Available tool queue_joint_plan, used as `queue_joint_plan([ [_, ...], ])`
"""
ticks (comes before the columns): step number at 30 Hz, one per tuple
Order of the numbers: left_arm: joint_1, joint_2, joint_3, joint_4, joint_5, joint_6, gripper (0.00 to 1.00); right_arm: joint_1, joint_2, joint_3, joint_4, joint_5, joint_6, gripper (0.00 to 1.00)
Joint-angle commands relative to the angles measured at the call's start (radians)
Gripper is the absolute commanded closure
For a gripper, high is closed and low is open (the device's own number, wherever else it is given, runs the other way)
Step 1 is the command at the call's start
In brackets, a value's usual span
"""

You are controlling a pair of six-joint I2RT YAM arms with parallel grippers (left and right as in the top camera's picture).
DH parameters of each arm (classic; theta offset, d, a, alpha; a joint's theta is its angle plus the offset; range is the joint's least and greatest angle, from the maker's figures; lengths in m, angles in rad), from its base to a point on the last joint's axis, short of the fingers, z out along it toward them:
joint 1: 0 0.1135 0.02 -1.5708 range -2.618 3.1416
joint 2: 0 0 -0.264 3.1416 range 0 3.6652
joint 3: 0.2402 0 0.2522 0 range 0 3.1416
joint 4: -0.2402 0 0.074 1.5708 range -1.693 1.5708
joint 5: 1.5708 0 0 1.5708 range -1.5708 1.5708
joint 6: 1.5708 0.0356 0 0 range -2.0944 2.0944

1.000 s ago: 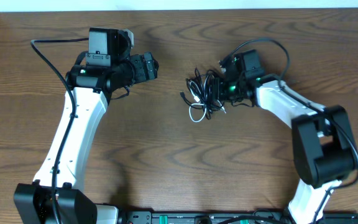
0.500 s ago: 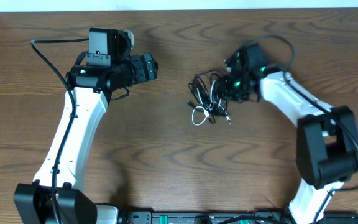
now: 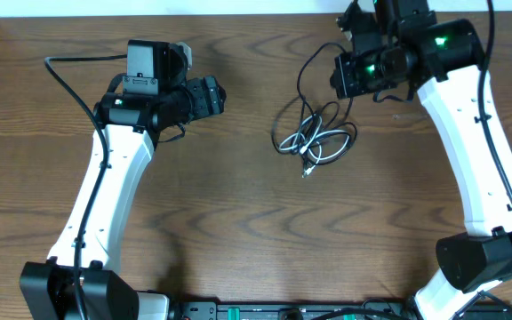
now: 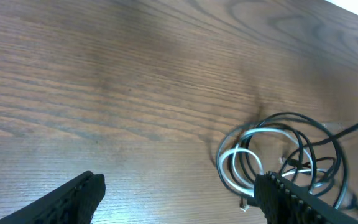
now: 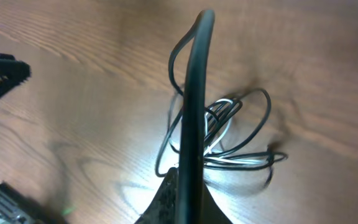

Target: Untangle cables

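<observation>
The cables [image 3: 316,142] lie in a loose tangle on the wooden table, right of centre: black loops and one white/grey cord [image 3: 332,140]. One black cable [image 3: 302,76] rises from the tangle to my right gripper [image 3: 343,76], which is shut on it above the table. In the right wrist view that black cable [image 5: 195,106] runs straight up between the closed jaws [image 5: 188,196], with the tangle [image 5: 235,140] below. My left gripper [image 3: 221,94] hovers open to the left of the tangle. Its fingers [image 4: 73,198] frame bare wood, with the cables [image 4: 278,163] at lower right.
The table's far edge [image 3: 238,9] borders a white strip. A dark rail [image 3: 283,311] lies along the near edge. The left arm's own thick black wire [image 3: 69,76] loops out beside it. Wood and the cable tangle lie between the two grippers.
My right gripper closed on a black cable and lifted up and to the back right, drawing it out. The tangle slid right and loosened. The left arm stayed put.
</observation>
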Motion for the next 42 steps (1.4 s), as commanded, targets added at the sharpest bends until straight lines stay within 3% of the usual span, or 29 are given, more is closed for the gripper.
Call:
queue_joint_plan([
  [1,-0.004,0.008,-0.006,0.000,0.072,0.017,0.17,0.005,-0.008,0.033,0.000,0.027,-0.039,0.99],
  [10,-0.048,0.009,-0.006,0.012,0.135,0.062,0.16,-0.006,-0.004,0.076,0.040,0.015,-0.024,0.99],
  [24,-0.047,0.009,-0.006,0.057,0.117,0.062,0.16,-0.179,-0.008,0.576,0.065,-0.189,-0.080,0.99],
  [26,-0.047,0.009,-0.006,0.058,0.117,0.062,0.08,-0.200,-0.008,0.640,0.085,-0.240,-0.080,0.99],
  [30,-0.047,0.009,-0.006,0.065,0.117,0.062,0.02,-0.228,-0.008,0.729,0.133,-0.313,-0.080,0.99],
  [42,-0.047,0.009,-0.006,0.071,0.117,0.062,0.01,-0.231,-0.008,0.779,0.338,-0.369,-0.024,0.99],
])
